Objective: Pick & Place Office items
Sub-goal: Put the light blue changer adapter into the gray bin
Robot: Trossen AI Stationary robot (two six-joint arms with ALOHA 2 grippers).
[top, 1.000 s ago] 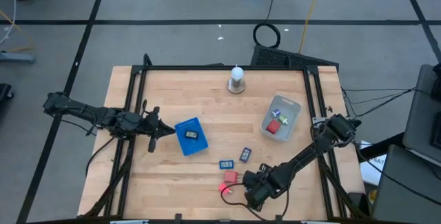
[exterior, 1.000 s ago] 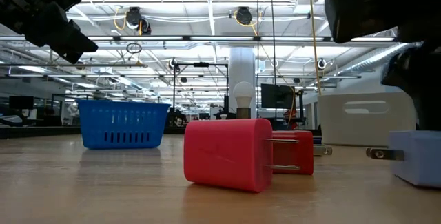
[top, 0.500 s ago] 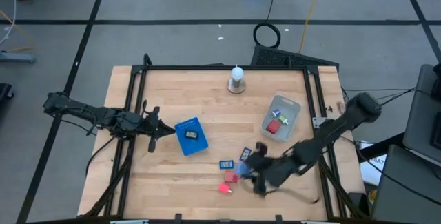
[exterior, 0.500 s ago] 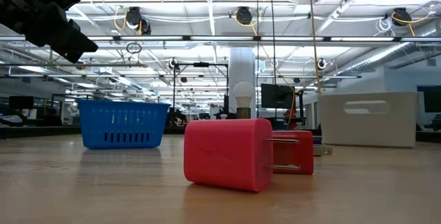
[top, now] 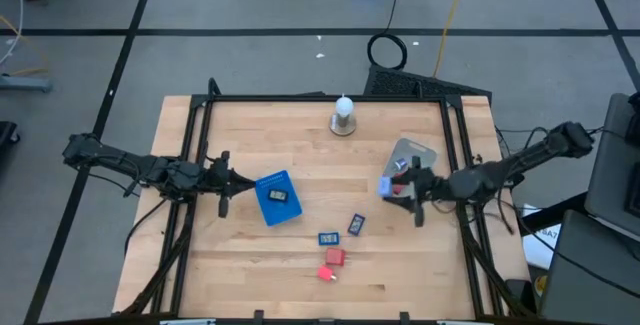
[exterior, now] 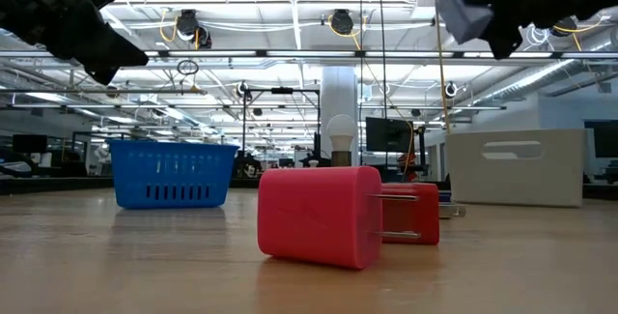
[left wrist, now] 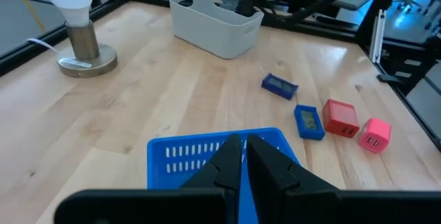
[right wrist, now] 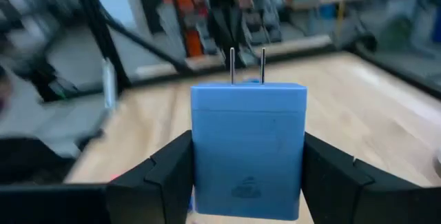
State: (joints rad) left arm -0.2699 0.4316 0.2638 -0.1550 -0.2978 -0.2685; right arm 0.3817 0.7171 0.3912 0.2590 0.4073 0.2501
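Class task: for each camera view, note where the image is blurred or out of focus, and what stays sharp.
Right wrist view: the light-blue charger in the right claw is sharp, the background smeared. Low view: the red charger is crisp, the hall soft. High view: sharp throughout.

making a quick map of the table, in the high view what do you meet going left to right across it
left gripper → blue basket → lamp with a white bulb → light-blue charger held by the right gripper, at the grey container.
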